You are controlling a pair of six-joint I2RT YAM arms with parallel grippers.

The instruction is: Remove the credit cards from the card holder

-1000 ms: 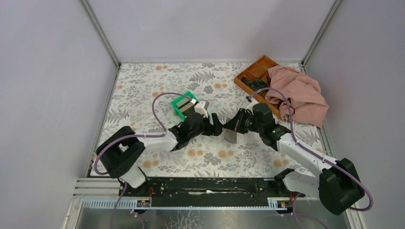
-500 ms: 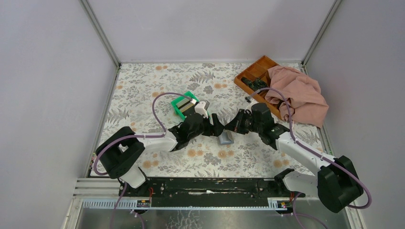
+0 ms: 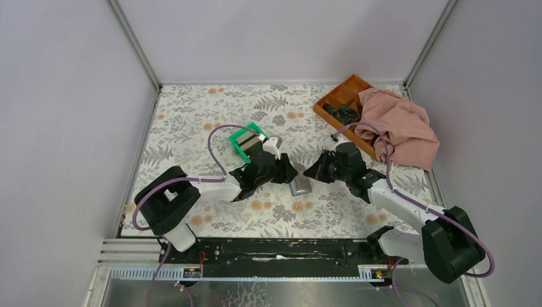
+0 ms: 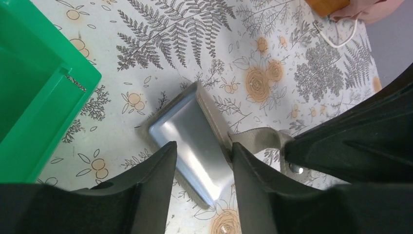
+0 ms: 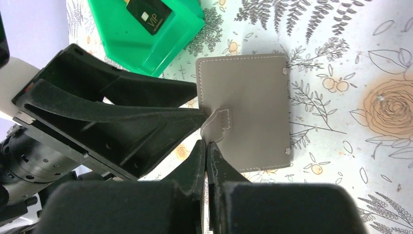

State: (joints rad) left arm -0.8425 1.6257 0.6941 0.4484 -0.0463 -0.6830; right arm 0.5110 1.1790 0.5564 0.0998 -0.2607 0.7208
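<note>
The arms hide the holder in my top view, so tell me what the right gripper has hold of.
Observer: The right gripper is shut on the strap of the holder.
Operator: Report on the left gripper.
Observer: The left gripper straddles the holder's metal side. It does not pinch it yet.
Operator: Check the bin.
Observer: The bin holds a dark card marked VIP.
</note>
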